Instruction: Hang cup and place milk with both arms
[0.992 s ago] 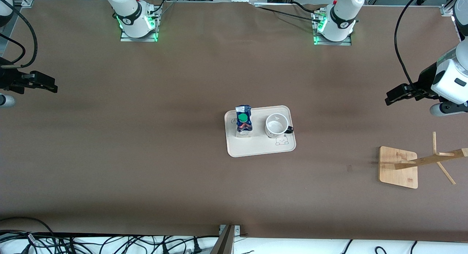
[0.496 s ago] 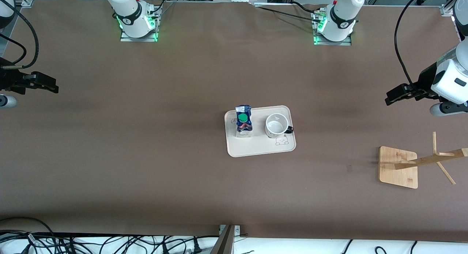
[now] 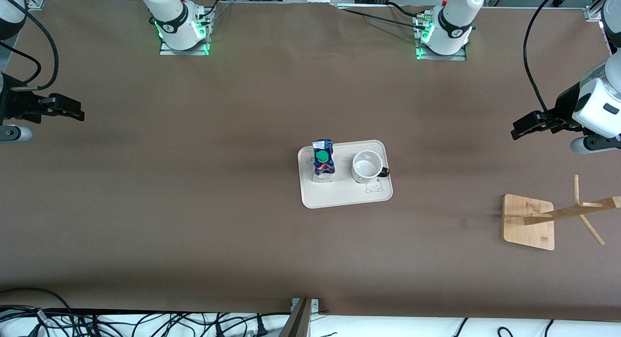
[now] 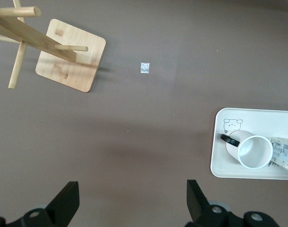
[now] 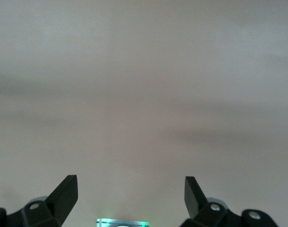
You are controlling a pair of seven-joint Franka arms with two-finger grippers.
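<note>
Milk (image 3: 323,160) and cup (image 3: 367,166) stand side by side on the tray (image 3: 339,195) at mid-table (image 3: 194,206); from the tray, the wooden rack (image 3: 529,221) stands toward the left arm's end.

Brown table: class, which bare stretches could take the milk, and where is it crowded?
Bare brown table lies between the white rectangular tray and the open right gripper, and between tray and wooden peg rack. The tray is crowded: blue gable-top milk carton beside white mug. The open left gripper waits.

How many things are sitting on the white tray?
2: the milk toward the right arm's end of the tray, and the cup beside it toward the left arm's end. Nothing looks hidden.
</note>
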